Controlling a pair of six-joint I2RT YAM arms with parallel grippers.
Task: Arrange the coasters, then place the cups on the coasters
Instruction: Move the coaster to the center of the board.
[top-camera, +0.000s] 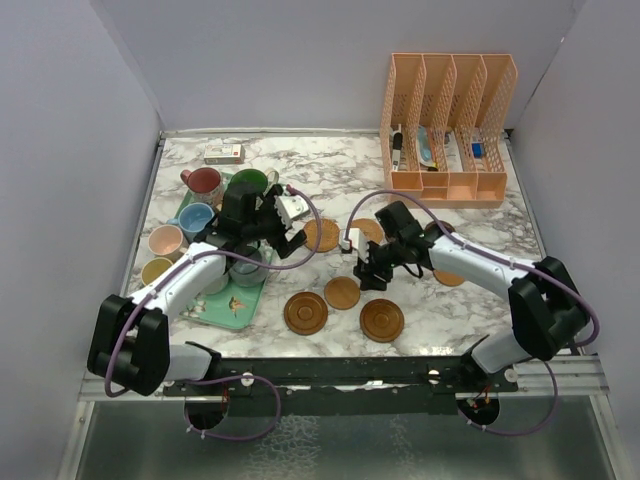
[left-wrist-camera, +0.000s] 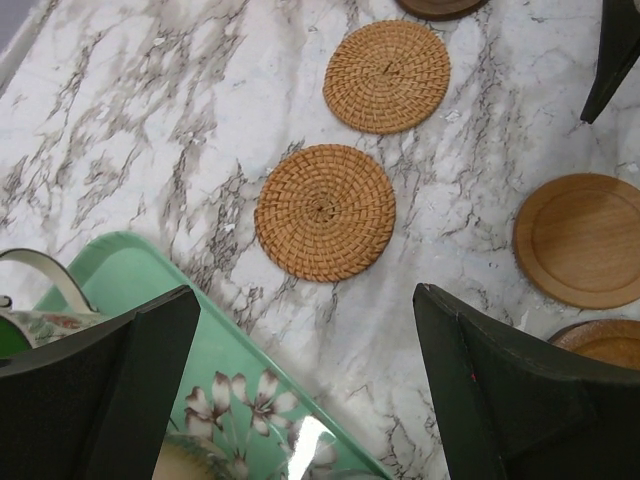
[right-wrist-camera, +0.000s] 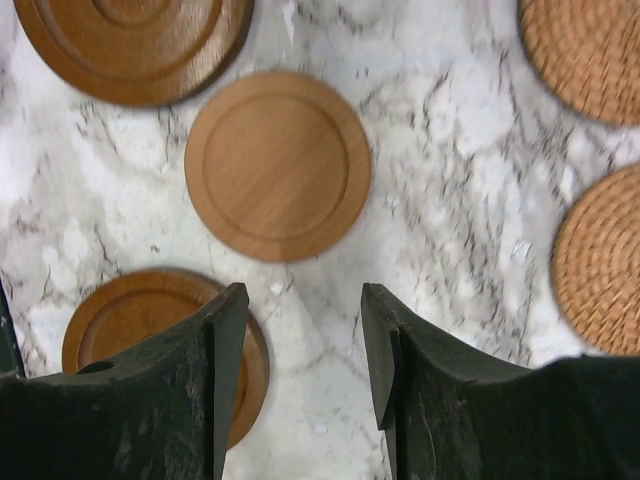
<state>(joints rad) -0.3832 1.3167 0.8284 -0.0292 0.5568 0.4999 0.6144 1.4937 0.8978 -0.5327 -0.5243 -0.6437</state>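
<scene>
**Mia:** Where are the cups?

**Ben:** Far over on the left, on and beside the green tray (top-camera: 240, 312). The red cup (top-camera: 203, 182) and the blue cup (top-camera: 195, 215) look smooth and shiny, and each has a little handle.

**Mia:** What about the left gripper (left-wrist-camera: 305, 300)?

**Ben:** It hangs over the tray's edge. Its fingers are spread wide and it holds nothing. That arm is the one closer to the cups.

**Mia:** What comes next?

**Ben:** A woven coaster (left-wrist-camera: 325, 212), round and bumpy like a basket. It lies flat on the marble table (left-wrist-camera: 150, 120), with another just past it.

**Mia:** And the right gripper (right-wrist-camera: 303, 300)?

**Ben:** It points down. Its fingers are about half apart, with only table between them.

**Mia:** What is closest to it?

**Ben:** The smooth wooden coaster (right-wrist-camera: 278, 165). It lies just ahead of the fingertips, not touching them. It is round, so it has no long side to line up with. A darker ringed coaster (right-wrist-camera: 130, 320) is partly hidden behind one finger.

**Mia:** So what next?

**Ben:** I think the right arm goes forward a bit and down. The coaster is thin and flat, so it may be hard to pinch.
</scene>
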